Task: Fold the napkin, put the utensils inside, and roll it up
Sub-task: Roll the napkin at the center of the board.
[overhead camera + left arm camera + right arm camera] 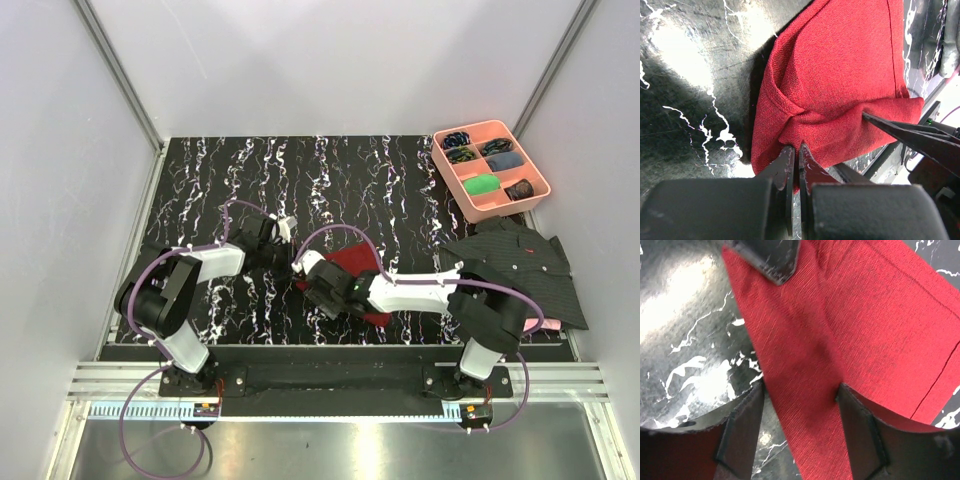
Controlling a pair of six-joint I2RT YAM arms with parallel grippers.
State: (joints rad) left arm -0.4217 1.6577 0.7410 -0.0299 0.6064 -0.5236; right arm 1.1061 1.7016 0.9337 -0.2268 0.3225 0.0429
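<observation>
My left claw (796, 152) is pinched shut on a folded edge of the napkin (840, 75). My right claw (800, 395) straddles a folded band of the same cloth. Its fingers stand apart with red fabric filling the gap, and I cannot tell whether it squeezes. The napkin lies bunched between both claws on the surface (300, 170), midway along the near edge. A striped shirt (520, 265) lies by the right edge and a pink tray (472, 127) sits in the far right corner.
</observation>
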